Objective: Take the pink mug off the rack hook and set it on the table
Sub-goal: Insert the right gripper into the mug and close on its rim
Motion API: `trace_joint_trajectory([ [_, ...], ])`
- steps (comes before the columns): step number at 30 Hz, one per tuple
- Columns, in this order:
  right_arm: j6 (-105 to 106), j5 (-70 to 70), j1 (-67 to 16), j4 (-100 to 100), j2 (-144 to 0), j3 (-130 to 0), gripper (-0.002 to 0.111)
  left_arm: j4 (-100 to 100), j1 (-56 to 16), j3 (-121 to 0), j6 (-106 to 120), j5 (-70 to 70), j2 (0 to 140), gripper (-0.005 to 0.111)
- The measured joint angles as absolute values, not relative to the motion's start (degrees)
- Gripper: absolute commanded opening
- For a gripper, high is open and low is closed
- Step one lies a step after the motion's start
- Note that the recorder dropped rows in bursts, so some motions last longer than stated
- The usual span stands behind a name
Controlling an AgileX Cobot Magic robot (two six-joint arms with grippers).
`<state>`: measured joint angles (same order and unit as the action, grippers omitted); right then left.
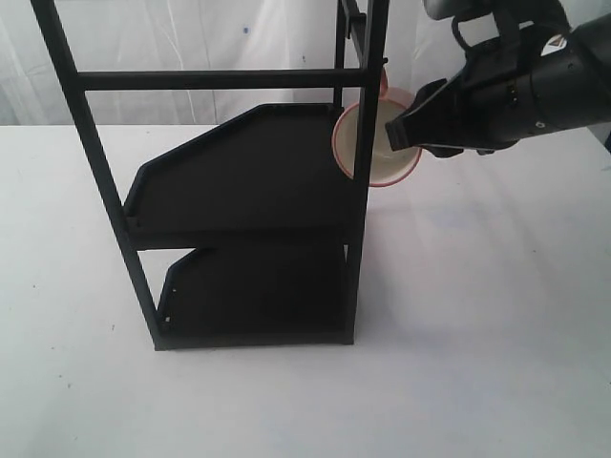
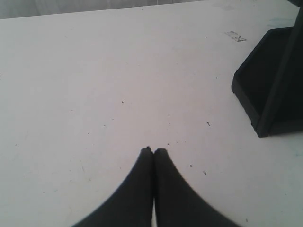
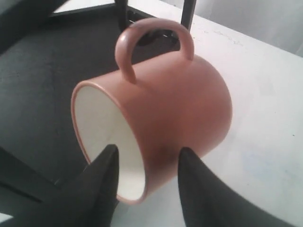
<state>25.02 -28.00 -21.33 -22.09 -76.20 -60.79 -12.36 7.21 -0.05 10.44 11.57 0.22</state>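
Observation:
The pink mug (image 1: 374, 145) hangs on its side by its handle from the rack hook (image 1: 383, 69) at the top right post of the black rack (image 1: 239, 181), its cream inside facing the exterior camera. In the right wrist view the mug (image 3: 180, 104) fills the middle, with the hook (image 3: 158, 38) showing dark through the handle loop. My right gripper (image 3: 149, 150) is open and straddles the lower rim wall, one finger inside the cup and one outside, with gaps showing. That right gripper (image 1: 399, 134) reaches in from the right. My left gripper (image 2: 154, 150) is shut and empty over the table (image 2: 94, 94).
The rack's two black shelves (image 1: 258, 286) stand in the middle of the white table (image 1: 477, 334). A corner of the lower shelf (image 2: 265, 80) lies to one side of the left gripper. White curtain hangs behind the table.

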Motion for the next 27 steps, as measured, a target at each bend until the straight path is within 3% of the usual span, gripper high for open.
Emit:
trace_joint_trajectory([
  [27, 20.80, -24.77, -21.66, -20.50, -80.86, -60.79, 0.039, -12.36, 7.21, -0.05, 10.44, 11.57, 0.22, 0.000],
])
